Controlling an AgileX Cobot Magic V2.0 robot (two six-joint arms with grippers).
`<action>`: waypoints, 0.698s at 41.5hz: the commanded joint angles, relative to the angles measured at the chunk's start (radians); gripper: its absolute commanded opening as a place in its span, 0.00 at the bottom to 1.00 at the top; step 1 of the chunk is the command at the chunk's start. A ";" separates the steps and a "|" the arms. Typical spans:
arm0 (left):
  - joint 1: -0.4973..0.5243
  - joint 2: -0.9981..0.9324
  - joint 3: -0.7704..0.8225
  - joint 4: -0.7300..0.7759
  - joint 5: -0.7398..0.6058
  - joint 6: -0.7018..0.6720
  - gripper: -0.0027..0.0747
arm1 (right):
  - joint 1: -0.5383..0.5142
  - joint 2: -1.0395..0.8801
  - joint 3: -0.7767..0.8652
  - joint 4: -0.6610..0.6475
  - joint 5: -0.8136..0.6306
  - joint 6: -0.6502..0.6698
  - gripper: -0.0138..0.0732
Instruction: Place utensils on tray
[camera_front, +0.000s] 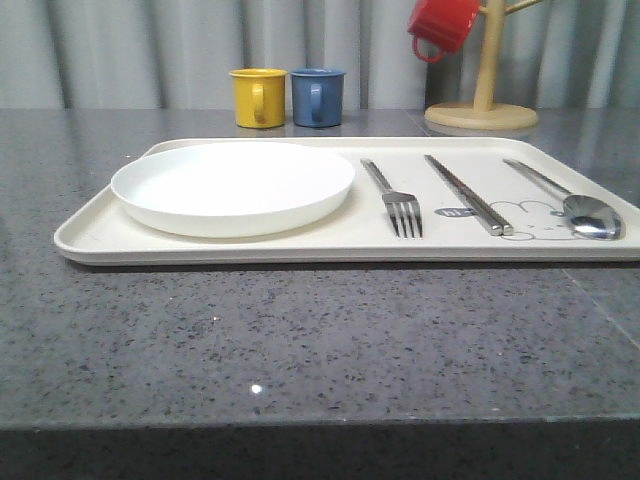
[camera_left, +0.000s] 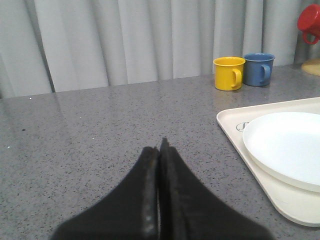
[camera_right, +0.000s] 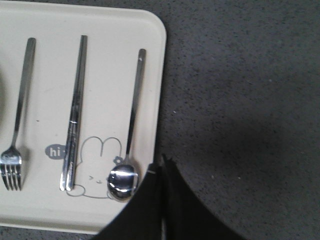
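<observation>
The cream tray (camera_front: 100, 238) lies across the table and carries the white plate (camera_front: 232, 186) on its left half. To the plate's right lie the fork (camera_front: 395, 198), the chopsticks (camera_front: 466, 194) and the spoon (camera_front: 570, 200), side by side. In the left wrist view my left gripper (camera_left: 161, 150) is shut and empty over bare table, left of the tray (camera_left: 235, 131) and plate (camera_left: 285, 147). In the right wrist view my right gripper (camera_right: 164, 167) is shut and empty above the tray's right edge (camera_right: 152, 125), close to the spoon (camera_right: 127, 150), with the chopsticks (camera_right: 75, 115) and fork (camera_right: 17, 125) beyond it.
A yellow mug (camera_front: 258, 97) and a blue mug (camera_front: 318, 96) stand behind the tray. A wooden mug tree (camera_front: 482, 105) with a red mug (camera_front: 442, 25) hanging on it stands at the back right. Grey stone tabletop (camera_front: 300, 340) stretches in front of the tray.
</observation>
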 joint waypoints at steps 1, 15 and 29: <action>0.000 0.010 -0.030 -0.012 -0.086 -0.008 0.01 | -0.002 -0.107 0.051 -0.031 -0.074 -0.013 0.08; 0.000 0.010 -0.030 -0.012 -0.086 -0.008 0.01 | -0.002 -0.431 0.499 -0.054 -0.380 -0.018 0.08; 0.000 0.010 -0.030 -0.012 -0.086 -0.008 0.01 | -0.002 -0.815 0.875 -0.085 -0.641 -0.018 0.08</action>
